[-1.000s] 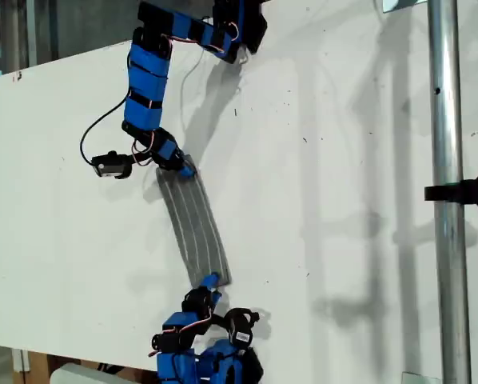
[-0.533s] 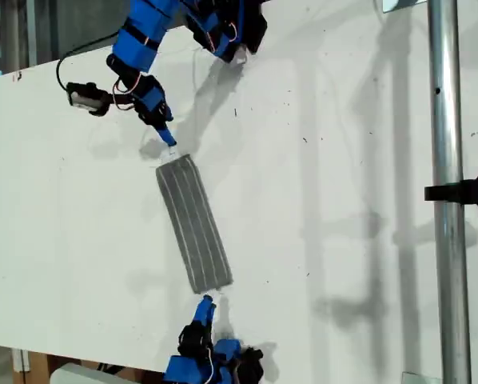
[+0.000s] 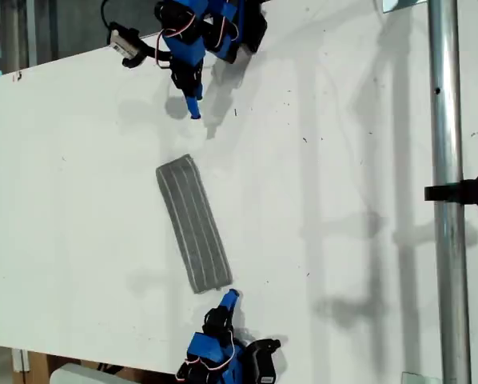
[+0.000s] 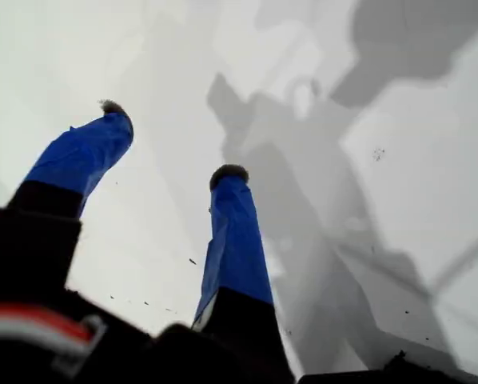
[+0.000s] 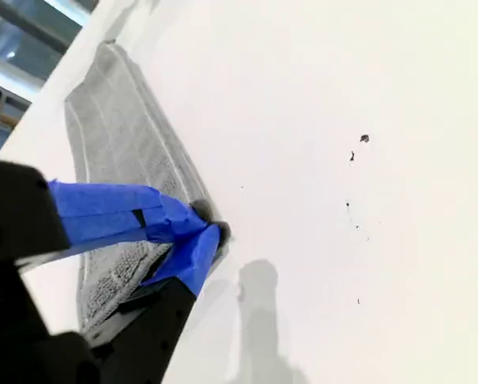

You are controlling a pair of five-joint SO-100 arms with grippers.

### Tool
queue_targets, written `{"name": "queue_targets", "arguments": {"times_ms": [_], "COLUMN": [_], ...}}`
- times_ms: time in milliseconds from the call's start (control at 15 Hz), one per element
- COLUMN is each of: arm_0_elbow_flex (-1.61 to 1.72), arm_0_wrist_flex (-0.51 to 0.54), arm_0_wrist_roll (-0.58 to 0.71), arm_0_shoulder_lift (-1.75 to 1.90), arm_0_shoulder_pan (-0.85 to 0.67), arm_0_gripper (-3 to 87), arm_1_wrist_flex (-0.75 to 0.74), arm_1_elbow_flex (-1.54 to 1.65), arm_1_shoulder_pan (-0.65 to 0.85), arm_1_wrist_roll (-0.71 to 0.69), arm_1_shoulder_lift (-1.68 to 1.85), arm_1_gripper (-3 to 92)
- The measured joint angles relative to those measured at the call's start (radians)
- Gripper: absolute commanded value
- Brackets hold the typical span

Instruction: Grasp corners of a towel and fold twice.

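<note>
The table (image 3: 367, 160) carries the towel (image 3: 194, 225), lying flat as a narrow strip, judged already folded twice. The first gripper (image 4: 167, 144), well beyond the towel's far end, is spread and empty. The second gripper (image 5: 211, 228), just beside the near end, is pressed together on nothing. Since earlier frames both were withdrawn from the towel's ends. Only retraction is judged outstanding.

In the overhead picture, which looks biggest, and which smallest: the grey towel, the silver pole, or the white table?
1. Table: it fills most of the exterior view.
2. Pole: it runs the whole height, though it may stand nearer the camera, which could inflate it.
3. Towel: a narrow folded strip. It covers less area than the pole, so it looks smallest.
</note>
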Motion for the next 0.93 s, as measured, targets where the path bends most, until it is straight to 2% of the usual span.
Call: {"name": "queue_targets", "arguments": {"times_ms": [67,200,333,467,733,933], "arm_0_elbow_flex": [0.000,0.002,0.002,0.002,0.002,0.006], "arm_0_wrist_flex": [-0.005,-0.040,-0.041,-0.041,-0.041,-0.040], "arm_0_wrist_roll": [0.017,0.072,0.083,0.083,0.083,0.083], "arm_0_shoulder_lift": [-0.002,-0.002,-0.002,-0.002,-0.002,-0.002], "arm_0_shoulder_pan": [0.009,0.051,0.061,0.060,0.061,0.060], "arm_0_gripper": [-2.6,-2.6,-2.6,-2.6,-2.6,-2.6], "arm_1_wrist_flex": [-0.015,-0.071,-0.218,-0.393,-0.669,-0.666], "arm_1_elbow_flex": [-0.002,-0.071,-0.239,-0.402,-0.637,-0.845], "arm_1_shoulder_pan": [0.021,0.120,0.172,0.170,0.135,0.143], "arm_1_wrist_roll": [-0.017,-0.170,-0.354,-0.476,-0.563,-0.561], "arm_1_shoulder_lift": [0.005,-0.141,-0.437,-0.816,-1.394,-1.689], "arm_1_gripper": [28.2,30.6,34.0,36.3,40.1,40.0]}}
